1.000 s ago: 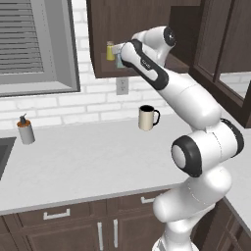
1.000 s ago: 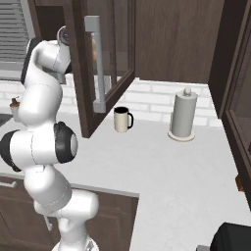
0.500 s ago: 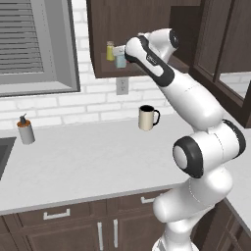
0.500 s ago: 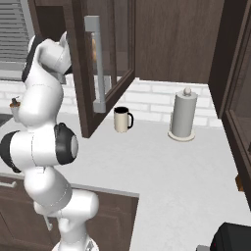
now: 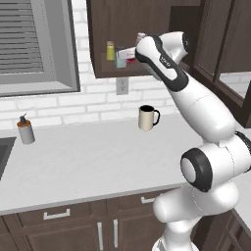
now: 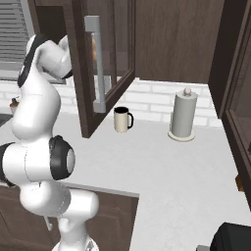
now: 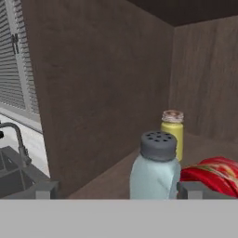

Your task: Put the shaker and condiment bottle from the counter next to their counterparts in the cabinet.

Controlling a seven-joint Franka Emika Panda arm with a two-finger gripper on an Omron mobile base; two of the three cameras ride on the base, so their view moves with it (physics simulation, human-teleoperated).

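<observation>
The blue-grey shaker (image 7: 155, 168) stands upright on the cabinet (image 5: 142, 17) shelf. It is in front of the yellow-green shaker (image 7: 172, 132) and left of the low red item (image 7: 211, 172). My gripper (image 7: 119, 190) is open, and the shaker stands loose between its fingers, closer to the right one. From the left base view, the gripper (image 5: 124, 54) reaches into the cabinet at the shaker (image 5: 120, 61), beside the yellow-green shaker (image 5: 111, 50). A small orange shape (image 6: 238, 182) peeks out at the counter's (image 6: 162, 162) right edge; I cannot tell whether it is the condiment bottle.
A cream mug (image 5: 147, 117) stands on the counter (image 5: 88, 162) under the cabinet. A grey pump dispenser (image 5: 25, 131) is at the far left by the sink (image 7: 14, 173). A paper towel roll (image 6: 183, 115) stands at the back right. The open cabinet door (image 6: 110, 54) hangs beside the arm.
The jaws have opened wide and let go of the blue-grey shaker, which now stands on the shelf. The hand has stayed in the cabinet.
</observation>
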